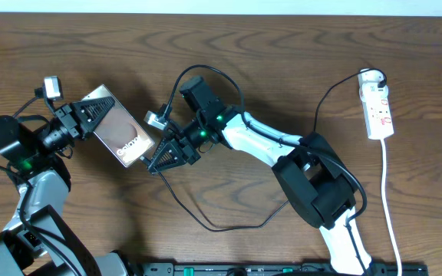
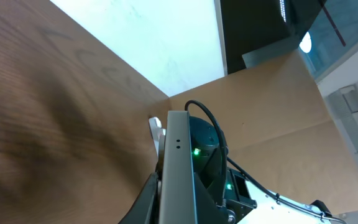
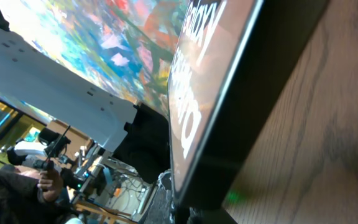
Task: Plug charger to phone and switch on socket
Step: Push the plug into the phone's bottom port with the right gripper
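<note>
My left claw [image 1: 81,116] is clamped on one end of the phone [image 1: 121,130]. My right claw [image 1: 165,156] sits at the other end, and I cannot tell whether it grips the charger [image 1: 206,225]. A crooked push could jam the tip or shove the phone loose.

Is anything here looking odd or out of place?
Only the phone: it sits diagonally, one end held by the left gripper. The charger cable sprawls in a loose loop. Nothing looks damaged or spilled.

phone [image 1: 123,132]: 1 | socket [image 1: 377,107]: 1 | charger [image 1: 229,225]: 1 | left hand [image 1: 90,119] + right hand [image 1: 161,157]: 2
</note>
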### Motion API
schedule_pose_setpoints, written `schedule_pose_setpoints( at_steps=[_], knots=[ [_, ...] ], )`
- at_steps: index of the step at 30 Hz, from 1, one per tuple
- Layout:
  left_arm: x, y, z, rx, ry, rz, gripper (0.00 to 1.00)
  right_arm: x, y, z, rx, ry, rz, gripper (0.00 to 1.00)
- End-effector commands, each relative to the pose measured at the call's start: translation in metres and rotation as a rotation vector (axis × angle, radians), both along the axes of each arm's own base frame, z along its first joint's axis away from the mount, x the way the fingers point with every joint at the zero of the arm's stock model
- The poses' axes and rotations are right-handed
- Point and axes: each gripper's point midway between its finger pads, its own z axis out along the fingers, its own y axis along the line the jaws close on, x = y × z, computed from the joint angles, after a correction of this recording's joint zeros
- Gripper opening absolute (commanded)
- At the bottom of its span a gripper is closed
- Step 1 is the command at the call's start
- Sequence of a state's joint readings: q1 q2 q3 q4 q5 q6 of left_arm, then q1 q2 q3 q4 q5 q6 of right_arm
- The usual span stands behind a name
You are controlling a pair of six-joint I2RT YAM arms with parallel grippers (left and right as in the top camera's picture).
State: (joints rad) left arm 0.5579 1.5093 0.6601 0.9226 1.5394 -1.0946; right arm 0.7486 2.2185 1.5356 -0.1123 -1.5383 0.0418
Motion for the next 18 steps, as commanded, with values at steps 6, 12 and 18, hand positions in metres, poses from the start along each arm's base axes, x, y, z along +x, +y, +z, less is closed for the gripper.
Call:
schedule_pose_setpoints(
  at_steps=[6, 12, 18],
  knots=[
    [-0.003, -0.004, 0.003, 0.021, -0.031, -0.024, 0.07, -0.003, -0.001, 0.003, 0.01, 0.013, 0.018, 0.01],
    [-0.003, -0.004, 0.003, 0.021, -0.03, -0.024, 0.07, 0.002, -0.004, 0.003, 0.009, 0.014, 0.007, 0.01],
    [0.002, 0.0, 0.003, 0.021, -0.029, 0.011, 0.07, 0.007, -0.006, 0.003, 0.008, 0.015, -0.005, 0.01]
  ],
)
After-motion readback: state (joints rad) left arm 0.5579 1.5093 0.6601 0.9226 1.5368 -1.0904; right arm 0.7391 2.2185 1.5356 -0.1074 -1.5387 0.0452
